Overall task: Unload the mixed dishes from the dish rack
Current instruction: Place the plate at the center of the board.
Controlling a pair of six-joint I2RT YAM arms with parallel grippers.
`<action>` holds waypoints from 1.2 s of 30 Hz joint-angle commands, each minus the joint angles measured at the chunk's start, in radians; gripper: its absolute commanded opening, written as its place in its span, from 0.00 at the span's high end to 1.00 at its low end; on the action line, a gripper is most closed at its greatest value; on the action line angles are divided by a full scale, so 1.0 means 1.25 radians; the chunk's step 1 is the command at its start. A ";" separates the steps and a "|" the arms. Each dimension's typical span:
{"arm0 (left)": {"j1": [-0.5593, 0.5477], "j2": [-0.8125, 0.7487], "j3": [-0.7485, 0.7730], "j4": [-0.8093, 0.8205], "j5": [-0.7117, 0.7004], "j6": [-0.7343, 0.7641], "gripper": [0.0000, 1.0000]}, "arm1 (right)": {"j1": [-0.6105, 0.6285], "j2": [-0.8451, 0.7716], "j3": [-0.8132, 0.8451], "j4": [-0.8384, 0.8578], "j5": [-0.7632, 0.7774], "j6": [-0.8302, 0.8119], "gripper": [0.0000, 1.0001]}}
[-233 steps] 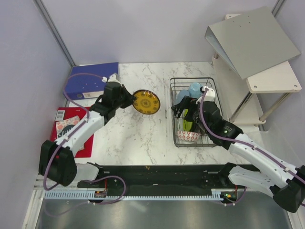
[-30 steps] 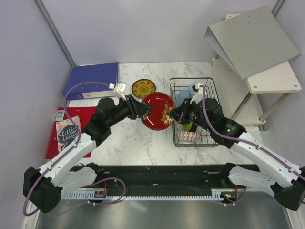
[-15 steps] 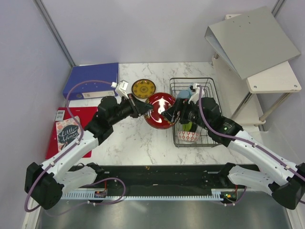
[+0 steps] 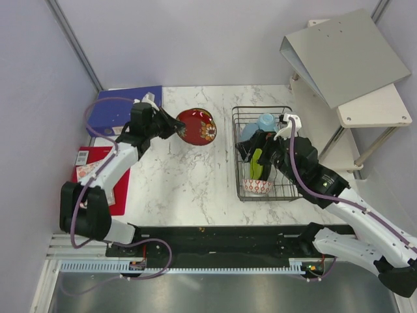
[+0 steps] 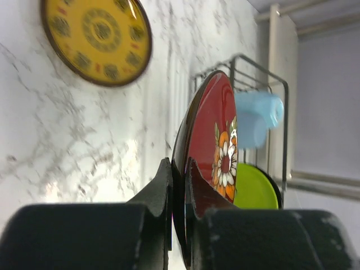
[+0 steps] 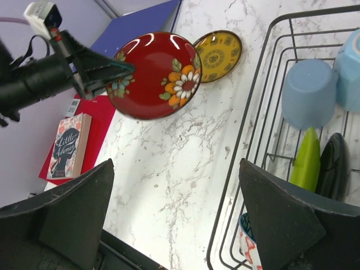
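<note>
My left gripper (image 4: 174, 127) (image 5: 179, 163) is shut on the rim of a red flowered plate (image 4: 197, 126) (image 5: 216, 152) (image 6: 153, 75), held tilted, face up, above the table. Just behind it a yellow patterned plate (image 5: 98, 39) (image 6: 217, 49) lies flat. The black wire dish rack (image 4: 236, 150) (image 6: 247, 112) holds two light blue cups (image 4: 266, 121) (image 6: 309, 93), a lime green plate (image 4: 256, 164) (image 6: 306, 160), a black plate (image 6: 333, 163) and a red-and-white bowl (image 4: 257, 186) (image 6: 250, 247). My right gripper (image 4: 255, 151) (image 6: 175, 162) hangs open over the rack's left side, with nothing in it.
A blue binder (image 4: 124, 107) lies at the back left. A red folder (image 4: 98, 176) with a book (image 6: 66, 146) on it sits at the left edge. A grey binder (image 4: 345, 55) rests on a white shelf at the right.
The right gripper let go of the red plate, opened wide and drew back over the rack. The left gripper closed on the plate and carried it back-left, over the yellow plate.
</note>
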 commanded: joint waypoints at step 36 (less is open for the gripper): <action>0.094 0.648 0.552 -0.109 0.059 0.064 0.68 | 0.005 -0.008 -0.048 -0.024 0.085 -0.095 0.02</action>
